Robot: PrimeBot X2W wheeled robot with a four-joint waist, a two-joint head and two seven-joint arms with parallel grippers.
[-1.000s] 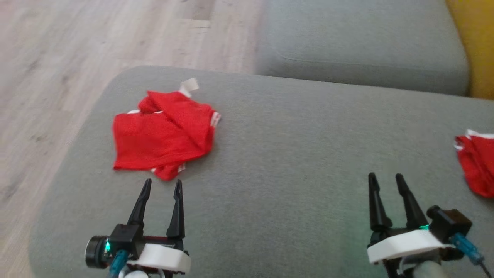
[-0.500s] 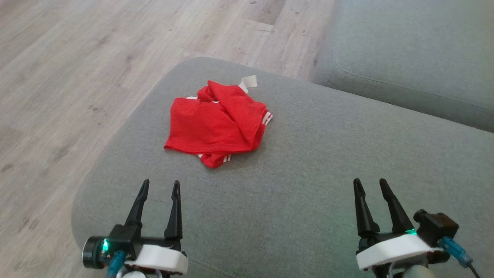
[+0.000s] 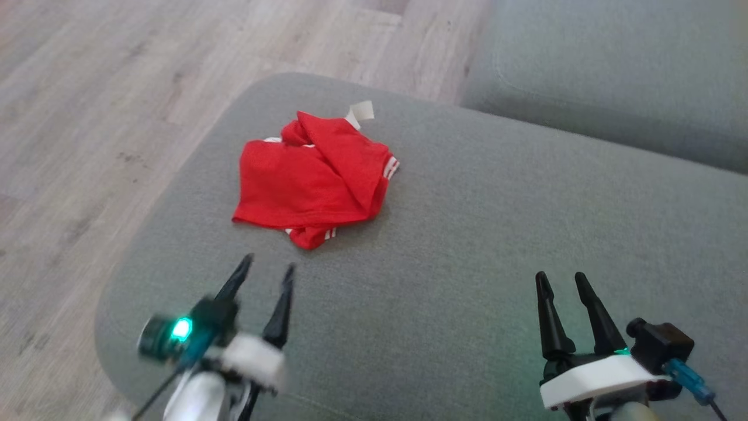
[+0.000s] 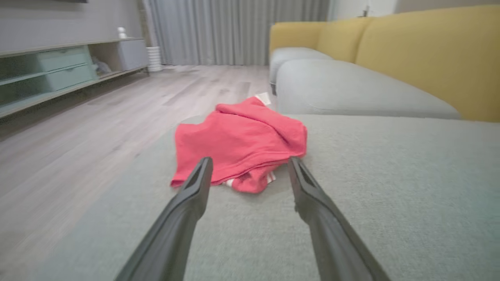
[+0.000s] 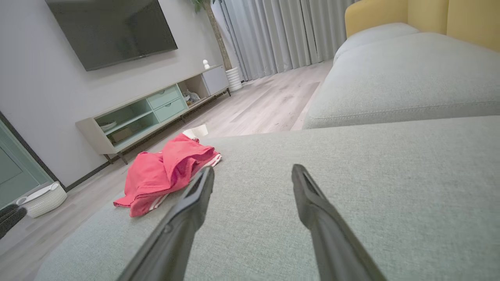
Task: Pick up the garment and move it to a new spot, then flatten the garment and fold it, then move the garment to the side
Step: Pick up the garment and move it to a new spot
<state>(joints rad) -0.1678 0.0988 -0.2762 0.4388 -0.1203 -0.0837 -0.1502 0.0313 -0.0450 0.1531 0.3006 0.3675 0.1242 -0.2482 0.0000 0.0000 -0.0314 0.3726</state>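
Note:
The garment (image 3: 312,178) is a crumpled red piece with white stripes and a white tag, lying on the grey cushion (image 3: 467,234) near its far left corner. My left gripper (image 3: 269,268) is open and blurred, its tips a short way in front of the garment's near edge. In the left wrist view the garment (image 4: 242,142) lies just beyond the open left gripper (image 4: 250,166), apart from both fingers. My right gripper (image 3: 561,280) stands open over bare cushion at the lower right, nothing between its fingers. From the right wrist the garment (image 5: 164,171) lies off to the left of the right gripper (image 5: 254,173).
Wooden floor (image 3: 87,117) runs along the cushion's left and far edges. A second grey cushion (image 3: 613,76) sits at the back right, with a yellow backrest (image 4: 429,54) behind. A TV cabinet (image 5: 156,113) and a white basket (image 5: 43,199) stand across the room.
The head camera has turned, so the whole picture shifted. My left gripper has moved forward and slightly right toward the garment's near edge. The right gripper has moved a little too.

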